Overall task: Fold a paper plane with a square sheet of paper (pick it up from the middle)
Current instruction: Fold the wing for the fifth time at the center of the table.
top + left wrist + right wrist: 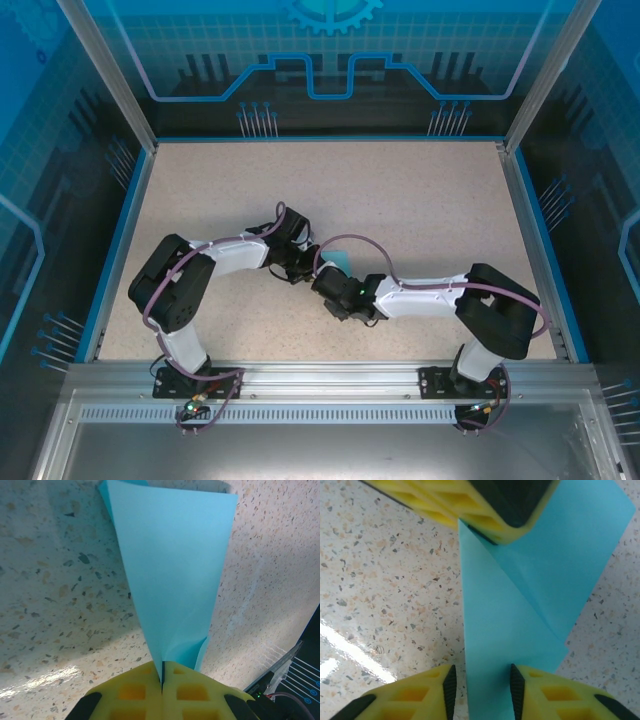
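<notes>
The light-blue sheet of paper (338,259) is folded, with a diagonal crease, and lies low over the table's middle between my two grippers. In the left wrist view the paper (172,570) narrows toward my left gripper (162,674), whose yellow pads are shut on its pointed end. In the right wrist view a long folded edge of the paper (520,610) runs between the fingertips of my right gripper (481,681), which stands open around it with gaps on both sides. The left gripper's fingers (490,505) pinch the paper's far end there. I cannot tell whether the fold forms the paper plane.
The speckled beige table (420,200) is bounded by a blue rim and metal posts. Both arms bend inward, and their grippers (300,268) (326,283) meet near the centre. A metal rail (330,375) runs along the near edge.
</notes>
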Controlling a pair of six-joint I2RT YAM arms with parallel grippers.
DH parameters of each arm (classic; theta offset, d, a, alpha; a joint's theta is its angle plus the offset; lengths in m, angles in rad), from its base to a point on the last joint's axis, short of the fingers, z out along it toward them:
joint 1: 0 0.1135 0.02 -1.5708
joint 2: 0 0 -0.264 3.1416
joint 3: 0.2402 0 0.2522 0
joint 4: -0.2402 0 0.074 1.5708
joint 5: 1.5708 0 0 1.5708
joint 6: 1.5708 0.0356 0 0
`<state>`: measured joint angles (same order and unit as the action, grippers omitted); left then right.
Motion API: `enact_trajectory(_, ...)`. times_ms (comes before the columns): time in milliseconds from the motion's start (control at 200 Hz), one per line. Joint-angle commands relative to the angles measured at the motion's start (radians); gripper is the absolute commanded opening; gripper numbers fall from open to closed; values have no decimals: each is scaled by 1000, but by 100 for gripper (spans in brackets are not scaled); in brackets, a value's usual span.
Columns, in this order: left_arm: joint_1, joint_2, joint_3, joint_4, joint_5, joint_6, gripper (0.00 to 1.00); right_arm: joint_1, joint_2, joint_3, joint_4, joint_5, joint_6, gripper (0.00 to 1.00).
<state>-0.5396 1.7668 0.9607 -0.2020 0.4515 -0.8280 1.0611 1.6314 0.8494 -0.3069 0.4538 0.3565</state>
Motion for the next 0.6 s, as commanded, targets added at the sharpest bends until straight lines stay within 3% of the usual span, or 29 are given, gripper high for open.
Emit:
enact_trajectory(0,7,10,17,-28,34,25,0,17,8,24,-16,42,2,31)
enact_trajectory(465,7,10,16,-31,38,35,0,17,23,24,-41,89,23,26)
enact_trajectory(595,7,13,18,-30,41,37,0,17,26,24,-33,80,29,19)
